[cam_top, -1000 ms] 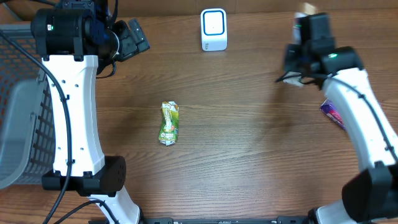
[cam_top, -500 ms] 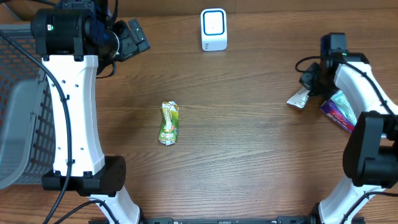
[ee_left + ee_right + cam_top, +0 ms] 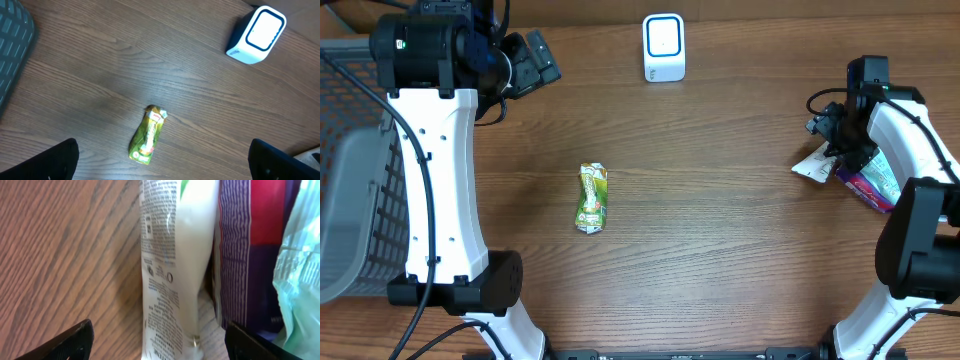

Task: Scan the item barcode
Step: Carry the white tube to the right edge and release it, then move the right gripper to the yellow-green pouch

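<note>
Both tools are wide open and holding nothing. The left tool (image 3: pixel 535 62) is parked upper left. The right tool (image 3: pixel 160 345) is over the white pouch (image 3: pixel 165 270), which lies at the right edge against a purple packet (image 3: pixel 868 185), so this looks like the put-aside step. Next, I guess: grab the green pouch (image 3: pixel 591 197) mid-tabletop and face its barcode to the scanner (image 3: pixel 663 47) up top.

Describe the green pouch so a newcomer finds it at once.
On the wooden table, look toward the near side from the white scanner at the far edge: a crumpled pouch lies alone near the middle. It is green and yellow, unlike the white packet and purple packet bunched at the right edge.
</note>
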Motion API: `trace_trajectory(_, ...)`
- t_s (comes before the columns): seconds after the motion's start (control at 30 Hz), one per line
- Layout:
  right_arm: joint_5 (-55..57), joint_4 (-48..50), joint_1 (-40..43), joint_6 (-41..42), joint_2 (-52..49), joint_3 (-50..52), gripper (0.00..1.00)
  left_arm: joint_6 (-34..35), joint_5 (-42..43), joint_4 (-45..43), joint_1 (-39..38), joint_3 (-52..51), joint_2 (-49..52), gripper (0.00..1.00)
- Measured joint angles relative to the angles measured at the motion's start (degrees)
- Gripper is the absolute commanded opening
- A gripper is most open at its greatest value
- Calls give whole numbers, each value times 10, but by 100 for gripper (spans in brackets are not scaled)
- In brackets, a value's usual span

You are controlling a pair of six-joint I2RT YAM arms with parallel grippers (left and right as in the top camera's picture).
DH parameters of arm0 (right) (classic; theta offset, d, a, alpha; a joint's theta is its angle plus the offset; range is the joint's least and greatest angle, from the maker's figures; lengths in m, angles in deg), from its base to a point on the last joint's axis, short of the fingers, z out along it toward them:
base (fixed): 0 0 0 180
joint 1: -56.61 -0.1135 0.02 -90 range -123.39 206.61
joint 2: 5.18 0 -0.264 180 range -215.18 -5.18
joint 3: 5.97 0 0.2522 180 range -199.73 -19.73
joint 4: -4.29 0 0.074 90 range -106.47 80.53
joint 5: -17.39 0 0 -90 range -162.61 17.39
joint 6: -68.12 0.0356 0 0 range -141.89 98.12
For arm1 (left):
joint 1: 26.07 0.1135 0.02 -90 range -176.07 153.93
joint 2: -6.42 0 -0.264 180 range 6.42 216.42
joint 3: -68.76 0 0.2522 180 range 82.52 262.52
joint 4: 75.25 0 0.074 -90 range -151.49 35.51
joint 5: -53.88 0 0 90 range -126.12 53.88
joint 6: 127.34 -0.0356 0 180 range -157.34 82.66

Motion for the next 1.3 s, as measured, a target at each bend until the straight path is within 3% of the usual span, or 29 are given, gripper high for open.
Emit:
trace_trajectory(0.23, -59, -37, 0, -67, 12, -26, 85, 0, 0, 0, 0, 0, 0, 100)
trace_trajectory(0.6, -264, -27, -57, -179, 72, -65, 88, 0, 0, 0, 0, 0, 0, 99)
trace_trajectory(0.8, -292, 24, -171, -182, 60, -60, 89, 0, 0, 0, 0, 0, 0, 100)
trace_trajectory(1.07, -300, 141, -343, -130, -30, -55, 89, 0, 0, 0, 0, 0, 0, 99)
trace_trajectory(1.3, -210, 210, -483, -91, -81, -54, 91, 0, 0, 0, 0, 0, 0, 100)
